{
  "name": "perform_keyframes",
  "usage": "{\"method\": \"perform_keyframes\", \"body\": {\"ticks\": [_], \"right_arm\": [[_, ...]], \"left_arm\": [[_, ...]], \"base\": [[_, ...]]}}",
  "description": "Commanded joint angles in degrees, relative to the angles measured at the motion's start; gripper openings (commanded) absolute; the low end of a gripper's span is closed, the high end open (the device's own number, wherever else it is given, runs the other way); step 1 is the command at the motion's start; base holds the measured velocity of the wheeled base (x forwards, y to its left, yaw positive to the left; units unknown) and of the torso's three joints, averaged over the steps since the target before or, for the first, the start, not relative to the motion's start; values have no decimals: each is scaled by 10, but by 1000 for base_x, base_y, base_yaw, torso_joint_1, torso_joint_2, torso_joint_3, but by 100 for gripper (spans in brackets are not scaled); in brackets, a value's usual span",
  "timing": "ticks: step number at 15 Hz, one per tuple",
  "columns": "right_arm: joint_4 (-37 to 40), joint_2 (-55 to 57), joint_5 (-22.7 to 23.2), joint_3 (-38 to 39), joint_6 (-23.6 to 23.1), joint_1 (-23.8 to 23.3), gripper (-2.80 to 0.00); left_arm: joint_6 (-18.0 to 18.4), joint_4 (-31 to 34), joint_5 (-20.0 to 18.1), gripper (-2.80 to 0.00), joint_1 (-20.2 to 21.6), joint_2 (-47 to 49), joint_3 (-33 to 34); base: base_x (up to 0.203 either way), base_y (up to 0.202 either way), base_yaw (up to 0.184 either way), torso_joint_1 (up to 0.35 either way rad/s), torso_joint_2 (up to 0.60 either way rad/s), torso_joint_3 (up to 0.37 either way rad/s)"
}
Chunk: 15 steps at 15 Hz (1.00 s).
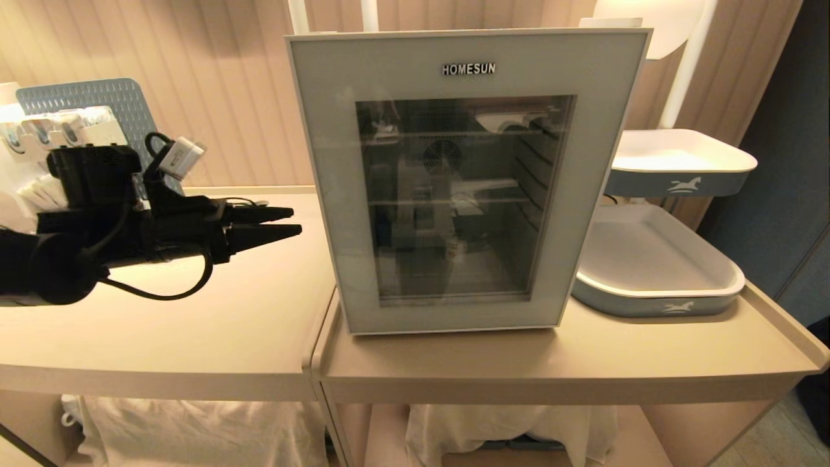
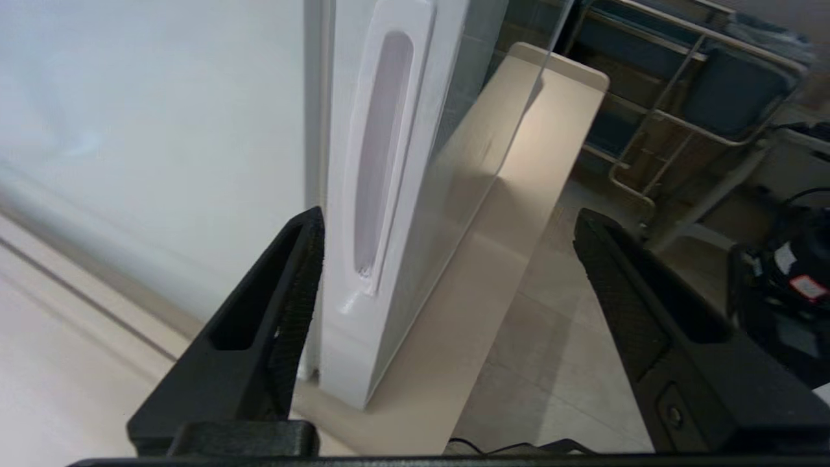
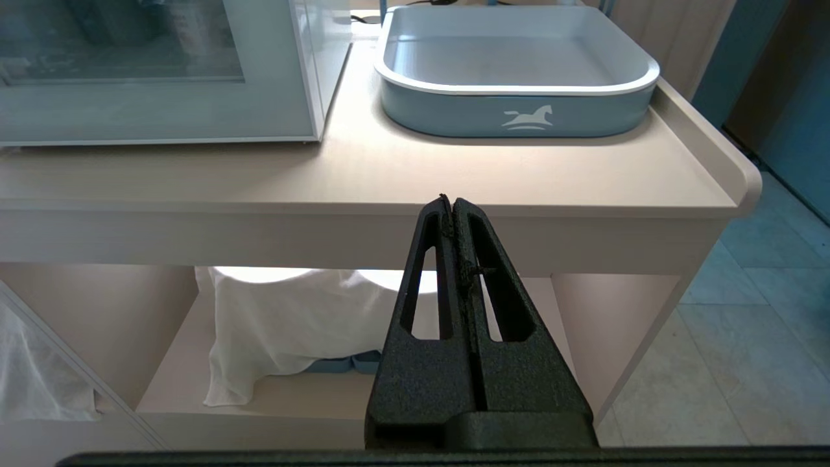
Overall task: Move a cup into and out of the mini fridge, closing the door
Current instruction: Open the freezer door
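Left gripper (image 1: 295, 221) hovers above the beige table (image 1: 194, 324), fingers spread, pointing at the left edge of the mini fridge (image 1: 454, 181), whose door (image 1: 337, 194) is shut. Right gripper (image 3: 452, 202), pressed together, hangs parked in front of the table. A blue-grey tray (image 1: 655, 259) sits right of the fridge; ribbed beige panelling (image 1: 214, 78) lines the wall behind. No cup can be made out.

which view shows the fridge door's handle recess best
The left wrist view: the long recessed handle on the door's side edge sits close ahead of the open left hand. The head view shows only the door's front; the right wrist view only its lower corner.
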Motion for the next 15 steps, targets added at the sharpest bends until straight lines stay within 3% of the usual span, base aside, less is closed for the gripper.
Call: {"method": "perform_keyframes", "body": {"ticks": [1, 6, 10, 15], "right_arm": [[0, 0, 0, 0, 0, 0, -280], [0, 0, 0, 0, 0, 0, -280], [0, 0, 0, 0, 0, 0, -280], [-2, 0, 1, 0, 0, 0, -280]], "left_arm": [[0, -3, -4, 0, -17, 33, -10], [-7, -2, -6, 0, -50, 49, -18], [-30, -2, -57, 0, -53, 32, -14], [-34, -1, -58, 0, -78, -19, 16]], "base": [[0, 0, 0, 0, 0, 0], [0, 0, 0, 0, 0, 0], [0, 0, 0, 0, 0, 0], [0, 0, 0, 0, 0, 0]]}}
